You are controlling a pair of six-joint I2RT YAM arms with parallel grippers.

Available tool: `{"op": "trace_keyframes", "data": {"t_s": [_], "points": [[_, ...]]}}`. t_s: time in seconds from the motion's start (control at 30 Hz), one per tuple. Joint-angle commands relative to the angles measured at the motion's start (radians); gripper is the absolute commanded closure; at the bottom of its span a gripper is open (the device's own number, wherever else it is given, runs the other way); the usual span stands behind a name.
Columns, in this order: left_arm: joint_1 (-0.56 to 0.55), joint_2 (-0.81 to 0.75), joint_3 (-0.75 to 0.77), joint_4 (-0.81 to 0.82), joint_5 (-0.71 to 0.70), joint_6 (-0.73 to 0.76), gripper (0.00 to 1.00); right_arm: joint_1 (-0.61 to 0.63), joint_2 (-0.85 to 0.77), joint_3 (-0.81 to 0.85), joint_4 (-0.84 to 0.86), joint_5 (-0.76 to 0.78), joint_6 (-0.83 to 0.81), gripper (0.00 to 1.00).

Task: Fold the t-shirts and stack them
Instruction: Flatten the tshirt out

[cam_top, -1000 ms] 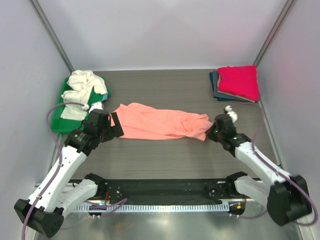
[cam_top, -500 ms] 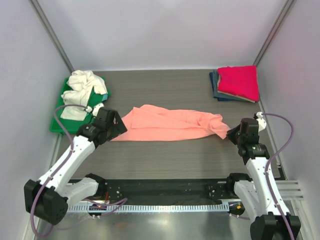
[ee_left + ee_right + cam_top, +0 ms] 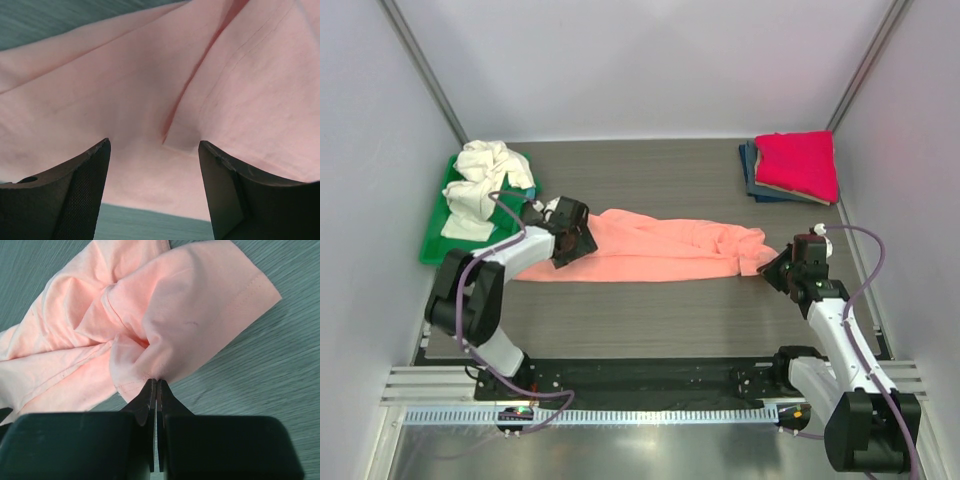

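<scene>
Nearest me: right gripper [image 3: 772, 270] is clenched on the right end of the salmon-pink cotton t-shirt [image 3: 660, 250]. In the right wrist view its fingers [image 3: 150, 405] are pinched flat together on a bunched hem fold of the shirt [image 3: 190, 320].

The shirt lies on the dark grey wood-grain table [image 3: 660, 310], stretched left to right as a long crumpled band across the middle.

Left gripper [image 3: 575, 243] is down at the shirt's left end with its jaws apart. In the left wrist view the pads [image 3: 90, 175] stand either side of a crease in the pink fabric [image 3: 150, 75]. Nothing is pinched. I can't tell if the tips touch the cloth.

Further back on the left, a flat green plastic tray [image 3: 432, 245] holds a crumpled cream-white t-shirt [image 3: 485, 175] heaped on it.

In the far right corner, a folded magenta-red t-shirt [image 3: 798, 165] sits on top of folded dark blue t-shirts [image 3: 750, 172], well apart from the pink one.
</scene>
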Motion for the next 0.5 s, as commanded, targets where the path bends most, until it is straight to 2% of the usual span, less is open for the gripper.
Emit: {"op": "trace_keyframes", "data": {"t_s": [0.0,0.13,0.37,0.4,0.47], "points": [[0.005,0.043,0.074,0.109,0.006,0.012,0.28,-0.003,0.009,0.021,0.056,-0.031,-0.019,0.99],[0.005,0.091,0.094,0.141,0.023,0.005,0.3,-0.003,0.023,0.015,0.067,-0.034,-0.028,0.99],[0.007,0.123,0.078,0.174,0.047,-0.005,0.39,-0.001,0.056,0.015,0.088,-0.028,-0.042,0.99],[0.005,0.122,0.072,0.177,0.05,-0.007,0.44,-0.003,0.064,0.015,0.09,-0.027,-0.042,0.99],[0.005,0.117,0.056,0.189,0.053,-0.008,0.48,-0.003,0.07,0.014,0.097,-0.023,-0.045,0.99]]}}
